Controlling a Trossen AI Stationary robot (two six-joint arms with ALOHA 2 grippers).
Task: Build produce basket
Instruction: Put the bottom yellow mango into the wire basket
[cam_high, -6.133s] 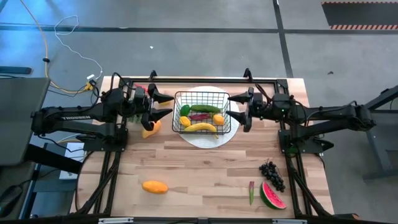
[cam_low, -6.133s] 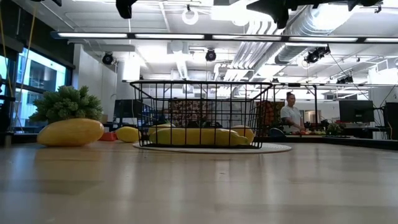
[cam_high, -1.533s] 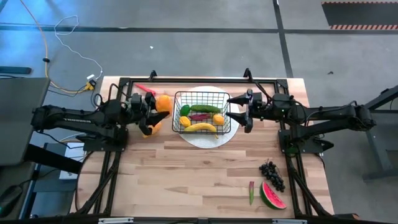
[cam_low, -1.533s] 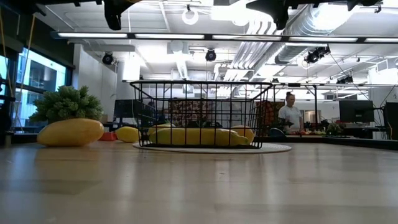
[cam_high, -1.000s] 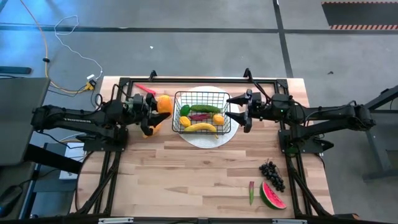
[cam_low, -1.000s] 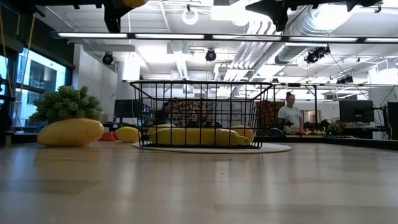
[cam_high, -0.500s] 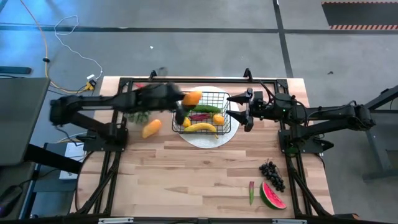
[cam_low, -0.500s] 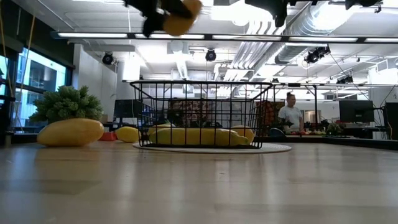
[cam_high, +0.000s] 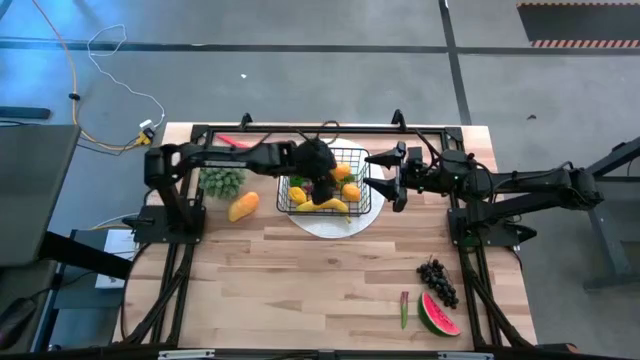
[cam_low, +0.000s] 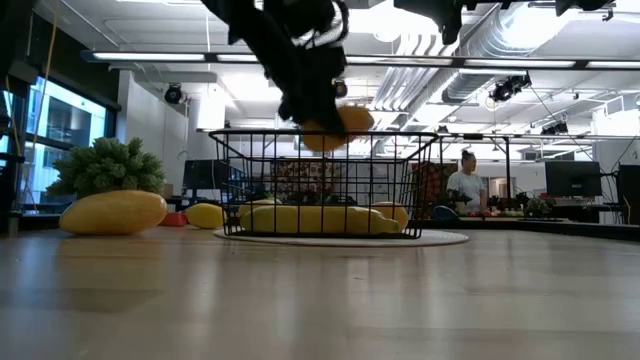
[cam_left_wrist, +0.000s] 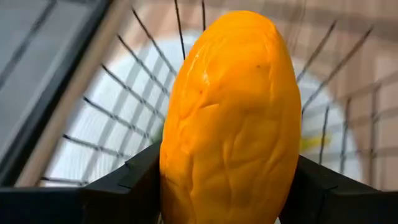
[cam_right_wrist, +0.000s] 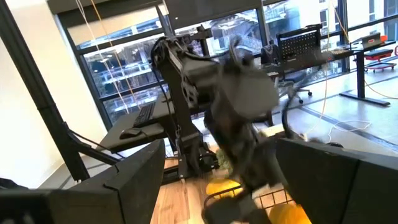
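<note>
Black wire-mesh rectangular basket (cam_high: 322, 180) sits on a round white plate (cam_high: 365, 212) toward the far side of the wooden table (cam_high: 320, 280), directly beneath the left gripper (cam_high: 322, 183). That gripper's two dark fingers (cam_left_wrist: 124, 186) are clamped on either side of a smooth orange mango (cam_left_wrist: 231, 121), which stands lengthwise between them and juts forward past their tips; in the low view the mango (cam_low: 340, 125) hangs just above the basket's top rim (cam_low: 325, 133). Under the fingers, inside the basket, lie a yellow banana (cam_low: 320, 220), a green cucumber and a couple of small yellow and orange fruits (cam_high: 350, 191).

On the basket's other side, just beside its rim, the right gripper (cam_high: 388, 178) hovers with its fingers spread wide and nothing between them.

Away from both sets of fingers, a second yellow-orange mango (cam_high: 243, 206) and a bushy green leafy vegetable (cam_high: 222, 182) lie on the table to the left of the basket. Near the front right corner rest a dark grape bunch (cam_high: 437, 281), a watermelon slice (cam_high: 438, 315) and a thin green and red piece (cam_high: 404, 309).
</note>
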